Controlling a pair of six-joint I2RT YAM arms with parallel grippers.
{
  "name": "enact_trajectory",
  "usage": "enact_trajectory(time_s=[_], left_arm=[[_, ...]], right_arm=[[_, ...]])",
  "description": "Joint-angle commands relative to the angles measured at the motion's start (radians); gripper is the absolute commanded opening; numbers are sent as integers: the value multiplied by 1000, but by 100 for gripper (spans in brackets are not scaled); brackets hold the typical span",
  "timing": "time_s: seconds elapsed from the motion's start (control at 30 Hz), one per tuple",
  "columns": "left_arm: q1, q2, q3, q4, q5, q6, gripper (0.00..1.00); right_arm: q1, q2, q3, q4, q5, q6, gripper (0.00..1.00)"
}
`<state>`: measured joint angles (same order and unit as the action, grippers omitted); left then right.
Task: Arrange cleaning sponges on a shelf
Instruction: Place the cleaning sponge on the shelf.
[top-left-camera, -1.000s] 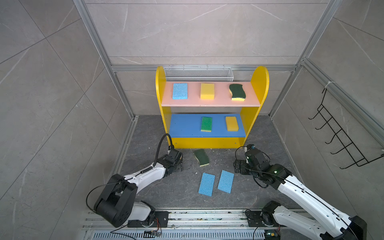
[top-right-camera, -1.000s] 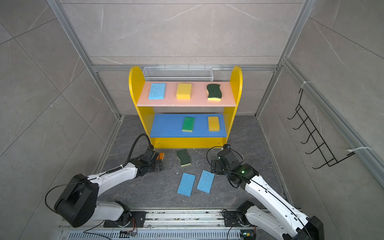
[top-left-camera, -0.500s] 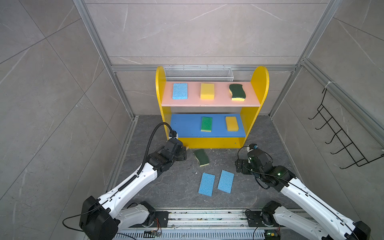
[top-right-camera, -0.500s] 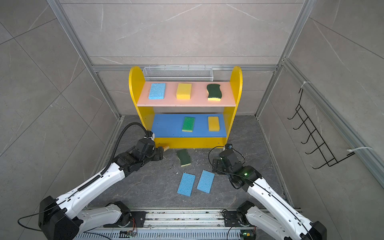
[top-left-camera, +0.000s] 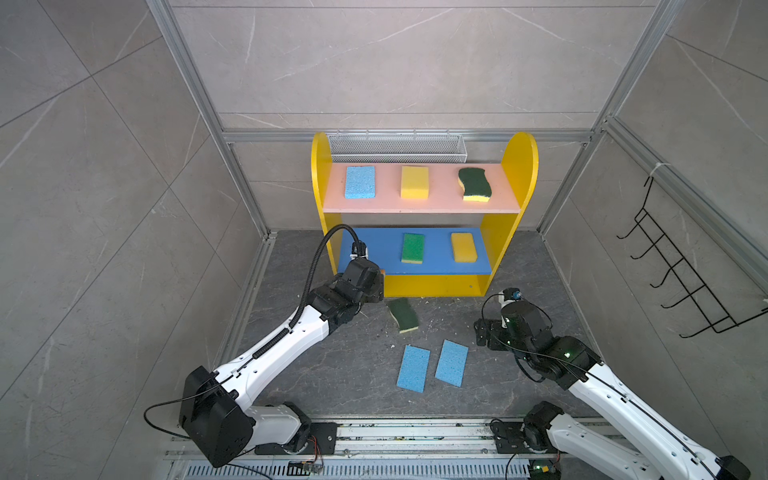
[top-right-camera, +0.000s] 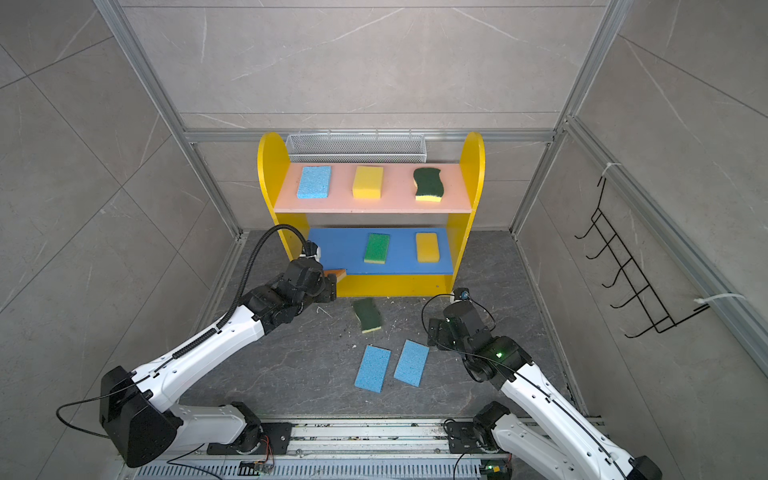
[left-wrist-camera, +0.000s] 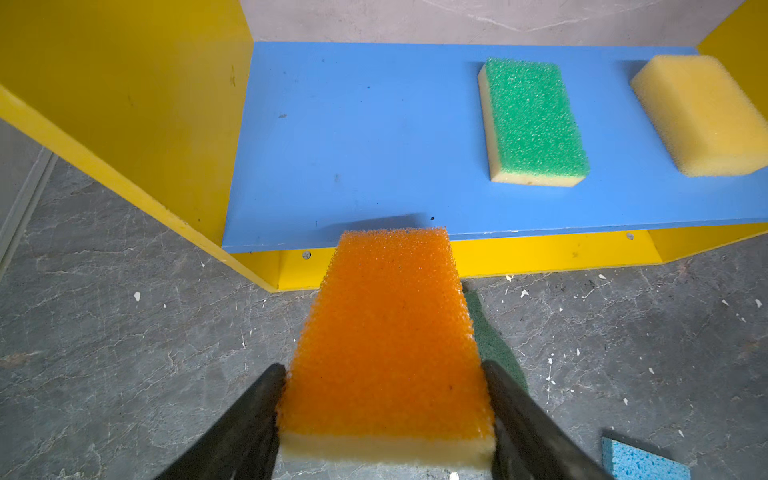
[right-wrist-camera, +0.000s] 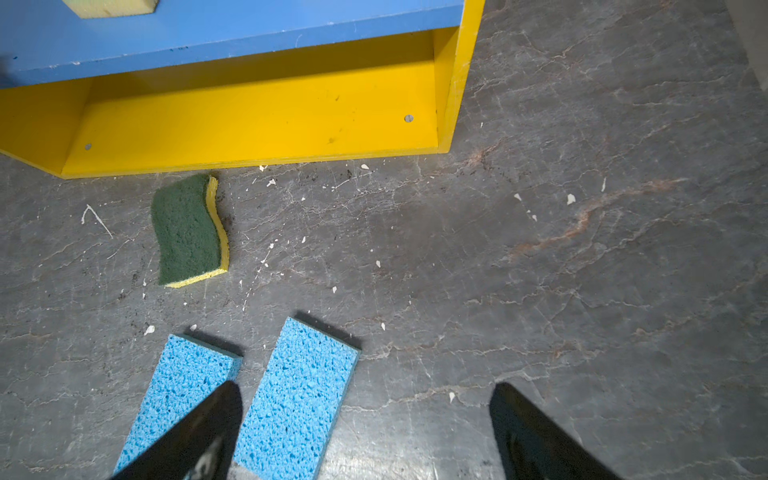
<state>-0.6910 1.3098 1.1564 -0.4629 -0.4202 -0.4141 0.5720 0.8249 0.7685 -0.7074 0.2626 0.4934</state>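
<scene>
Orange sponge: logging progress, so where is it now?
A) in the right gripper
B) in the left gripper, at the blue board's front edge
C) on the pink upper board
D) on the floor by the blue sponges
B: the left gripper is shut on the orange sponge, whose far end reaches the front edge of the blue board.
</scene>
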Motion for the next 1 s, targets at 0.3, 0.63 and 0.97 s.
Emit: enact_trajectory(time_s=[0.3,0.63,0.97], left_arm=[[-24,-61,51,41,-110,89,73],[-20,22,-24,292,-233,199,73],[36,197,3,383,-247,221,74]], right_arm=[[3,-4,7,-23,0,-9,95],[3,0,-4,-4,-2,-12,96],[4,16,-13,11,6,-23,95]])
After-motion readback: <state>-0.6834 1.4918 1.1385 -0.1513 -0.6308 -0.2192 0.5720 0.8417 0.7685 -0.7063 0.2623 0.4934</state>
